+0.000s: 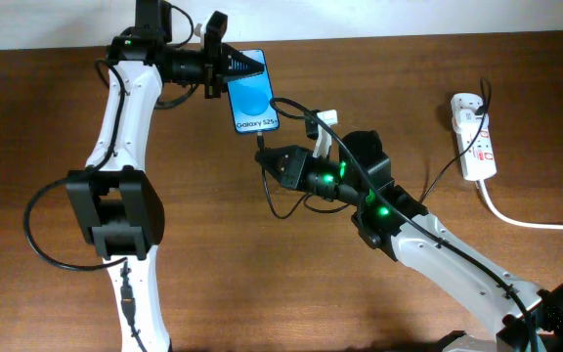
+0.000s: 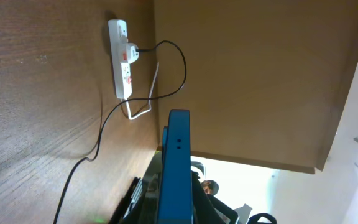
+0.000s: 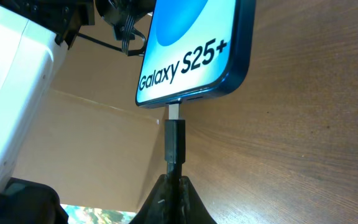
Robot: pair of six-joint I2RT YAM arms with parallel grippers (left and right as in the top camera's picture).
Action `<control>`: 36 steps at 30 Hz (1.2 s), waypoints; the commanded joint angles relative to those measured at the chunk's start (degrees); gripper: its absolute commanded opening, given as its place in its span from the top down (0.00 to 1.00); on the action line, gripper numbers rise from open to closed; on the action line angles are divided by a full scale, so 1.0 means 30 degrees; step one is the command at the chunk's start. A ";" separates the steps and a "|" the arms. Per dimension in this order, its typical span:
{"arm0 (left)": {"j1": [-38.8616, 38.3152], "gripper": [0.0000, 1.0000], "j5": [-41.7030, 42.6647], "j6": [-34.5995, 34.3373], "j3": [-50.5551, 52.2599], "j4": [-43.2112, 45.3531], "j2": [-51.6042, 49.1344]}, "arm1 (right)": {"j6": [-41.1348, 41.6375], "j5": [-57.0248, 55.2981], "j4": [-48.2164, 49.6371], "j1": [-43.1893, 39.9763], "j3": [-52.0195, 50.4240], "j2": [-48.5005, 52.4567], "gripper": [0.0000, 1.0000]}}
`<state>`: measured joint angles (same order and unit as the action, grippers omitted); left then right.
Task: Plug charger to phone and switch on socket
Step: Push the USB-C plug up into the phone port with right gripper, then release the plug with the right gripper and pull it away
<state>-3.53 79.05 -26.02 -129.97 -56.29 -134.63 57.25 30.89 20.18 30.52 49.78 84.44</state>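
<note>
Clearly the step in hand is the plugging-in. The right gripper (image 3: pixel 173 186) is closed tight on the black connector body of the charger (image 3: pixel 174 140), and the silver tip points at the bottom edge of the phone (image 3: pixel 191 43). The left gripper (image 1: pixel 221 66) is clamped on the phone's top end. It holds the phone over the far part of the table (image 1: pixel 291 293), blue screen up and port end toward the right arm. In the right wrist view the tip meets the port opening. Whether it is partly inside or only touching the rim is hard to tell from this angle.

To do this well, I judge the push should run along the connector's own axis, in line with the phone's long side and with no sideways lean. The tip is thin and would likely bind or skid off the edge if tilted. The left arm needs to brace the phone firmly against that push. The plug should count as seated only when no silver shows.

The socket (image 1: pixel 474 137) lies at the right of the table, well apart from the phone, with its white cord (image 1: pixel 531 221) trailing off to the right. Switching it on comes afterwards, I judge.

The only readable writing is "Galaxy S25+", in dark letters along the screen's lower end. The socket bears red marks, but nothing on it is legible.
</note>
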 commanded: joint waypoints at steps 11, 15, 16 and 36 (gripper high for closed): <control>-0.0510 1.00 0.0117 -0.0022 -0.0197 -0.0007 0.0095 | 0.0160 -0.0036 0.0073 -0.0044 0.0138 -0.0073 0.96; -0.0561 1.00 0.0124 -0.0022 -0.0197 0.0036 0.0095 | 0.0153 -0.0029 0.0058 -0.0044 0.0138 -0.0073 0.96; -0.0583 1.00 0.0124 -0.0022 -0.0189 0.0036 0.0095 | 0.0153 -0.0022 0.0051 -0.0044 0.0138 -0.0073 0.96; -0.0583 1.00 0.0211 0.0277 -0.0197 0.0029 0.0095 | 0.0153 0.0255 -0.0066 -0.1093 0.0138 -0.0073 0.96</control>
<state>-4.56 77.10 -25.98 -129.97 -55.94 -134.63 58.11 33.47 19.46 28.47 49.78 84.44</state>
